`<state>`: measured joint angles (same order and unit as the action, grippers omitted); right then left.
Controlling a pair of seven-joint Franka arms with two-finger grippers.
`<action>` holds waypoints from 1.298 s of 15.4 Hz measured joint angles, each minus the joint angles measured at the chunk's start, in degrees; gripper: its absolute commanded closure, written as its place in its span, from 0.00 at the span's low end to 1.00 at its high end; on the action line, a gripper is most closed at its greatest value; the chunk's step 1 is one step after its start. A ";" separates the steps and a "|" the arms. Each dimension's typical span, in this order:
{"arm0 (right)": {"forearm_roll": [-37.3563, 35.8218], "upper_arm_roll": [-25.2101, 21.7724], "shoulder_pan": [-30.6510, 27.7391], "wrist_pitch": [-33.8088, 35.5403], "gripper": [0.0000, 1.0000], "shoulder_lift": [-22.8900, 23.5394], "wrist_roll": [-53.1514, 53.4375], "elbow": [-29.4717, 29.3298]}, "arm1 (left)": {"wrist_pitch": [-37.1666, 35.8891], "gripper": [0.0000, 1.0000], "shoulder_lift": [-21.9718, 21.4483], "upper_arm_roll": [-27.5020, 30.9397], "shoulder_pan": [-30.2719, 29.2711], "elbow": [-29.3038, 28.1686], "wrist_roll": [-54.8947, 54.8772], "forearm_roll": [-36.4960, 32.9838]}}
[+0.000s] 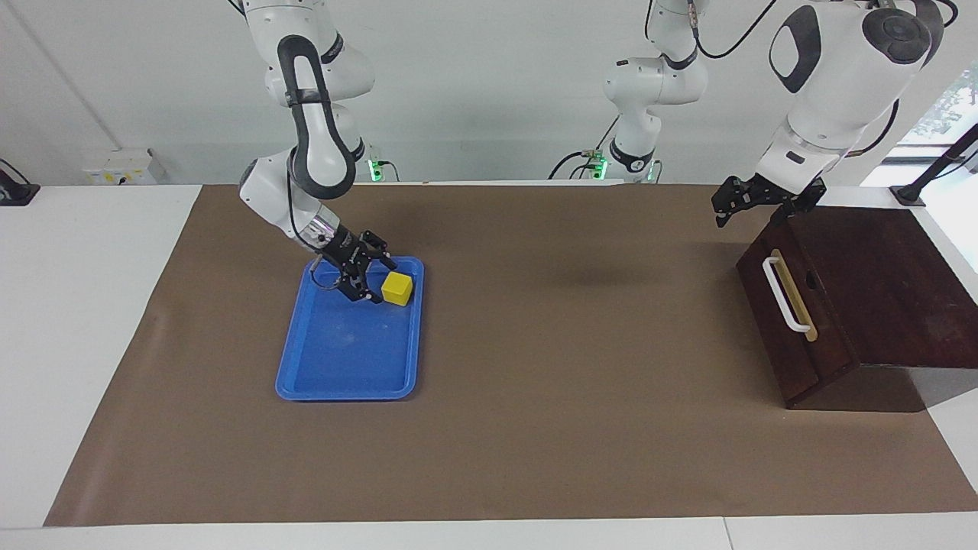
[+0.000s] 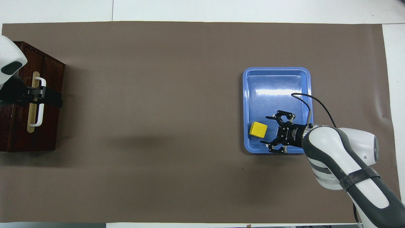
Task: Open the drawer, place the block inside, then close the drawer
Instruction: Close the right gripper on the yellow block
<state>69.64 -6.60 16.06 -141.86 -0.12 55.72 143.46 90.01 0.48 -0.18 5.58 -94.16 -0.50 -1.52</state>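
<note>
Overhead view: left tool (image 2: 47, 98) over drawer (image 2: 30, 101) handle.

Block (image 1: 397, 288) is seated in blue tray (image 1: 348, 359), at the end nearer the robots. Right gripper (image 1: 376, 276) is held low beside it, jaws spread, block not clamped. Left gripper (image 1: 732, 206) is poised over the shut drawer (image 1: 795, 321).

No readable text, label, brand, number or sign is showing on anything in either view (the right gripper (image 2: 266, 130) is carrying small white lettering on its black body, but its characters are not making out as any word).
</note>
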 measured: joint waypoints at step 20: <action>0.05 0.05 0.93 -0.61 1.00 0.09 -3.08 -0.39 | 0.00 0.00 0.00 0.00 0.00 0.00 0.00 0.00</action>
<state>69.70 -6.54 16.99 -142.47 -0.04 52.63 143.07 90.01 0.48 -0.18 5.58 -94.16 -0.50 -1.52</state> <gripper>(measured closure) 0.449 0.000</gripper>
